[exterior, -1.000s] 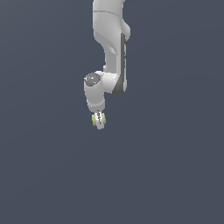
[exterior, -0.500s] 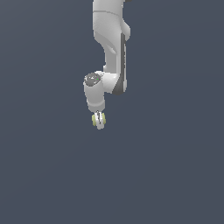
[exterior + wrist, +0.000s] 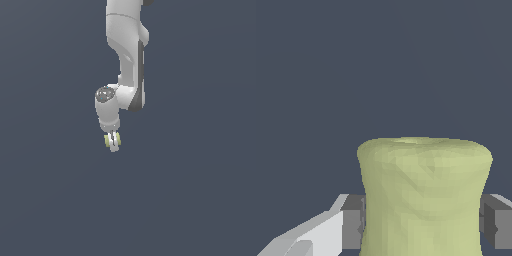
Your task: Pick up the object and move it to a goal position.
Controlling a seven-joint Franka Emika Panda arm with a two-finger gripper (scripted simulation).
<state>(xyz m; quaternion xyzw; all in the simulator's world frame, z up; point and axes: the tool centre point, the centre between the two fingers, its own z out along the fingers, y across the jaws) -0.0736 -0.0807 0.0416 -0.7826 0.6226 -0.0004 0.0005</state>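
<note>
the object [image 3: 425,197], a pale yellow-green block, sits pinched between the 2 fingers of the gripper [image 3: 113,142], jaws closed on its sides. judged risk: no goal marker shows, and a quick swing could slip it free.

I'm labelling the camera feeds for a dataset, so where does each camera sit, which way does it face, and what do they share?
Exterior view: off the arm, position unrecorded, facing the white arm and gripper against plain grey.
Wrist view: on the wrist, looking along the fingers at the block.
Shared: the gripper shut on the yellow-green block.
</note>
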